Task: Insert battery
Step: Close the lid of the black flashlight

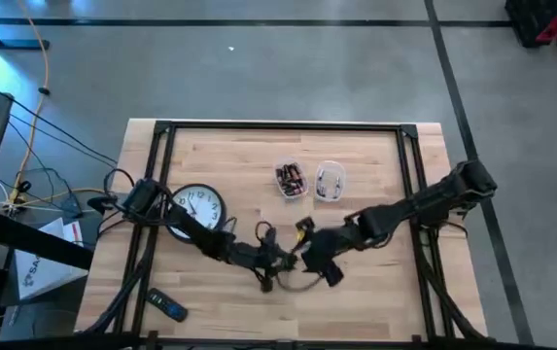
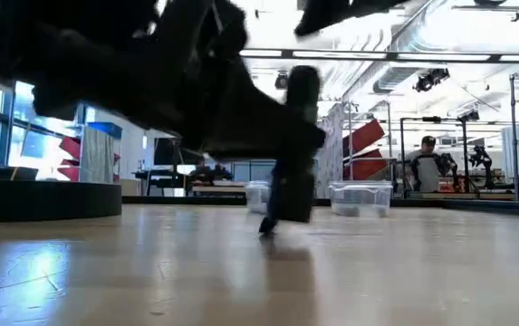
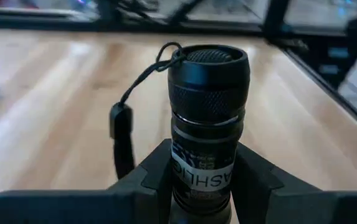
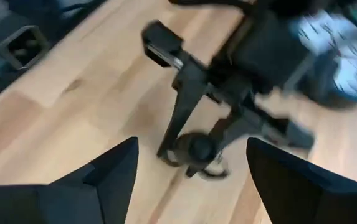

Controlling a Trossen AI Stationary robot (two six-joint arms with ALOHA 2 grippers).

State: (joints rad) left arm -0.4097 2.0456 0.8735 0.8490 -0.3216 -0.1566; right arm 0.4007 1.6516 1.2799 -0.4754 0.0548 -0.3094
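A black flashlight with a knurled end cap and a thin wrist cord sits in my left gripper, which is shut on it at the table's middle front. The low view shows the flashlight steeply upright. My right gripper stands open just to the right of it, fingers apart and holding nothing. I cannot pick out a single battery; a clear tub farther back holds several small dark-red pieces. My left gripper pinches the flashlight's labelled middle section between its two fingers. The fingers come from the table's left and cross the flashlight. The knurled end cap sticks up above the fingers, away from the table. Whether the other end touches the wood, I cannot tell.
A round white wall clock lies left of the grippers, under the left arm. A second clear tub stands beside the first. A small dark remote lies at the front left. Black frame bars run along the table's edges.
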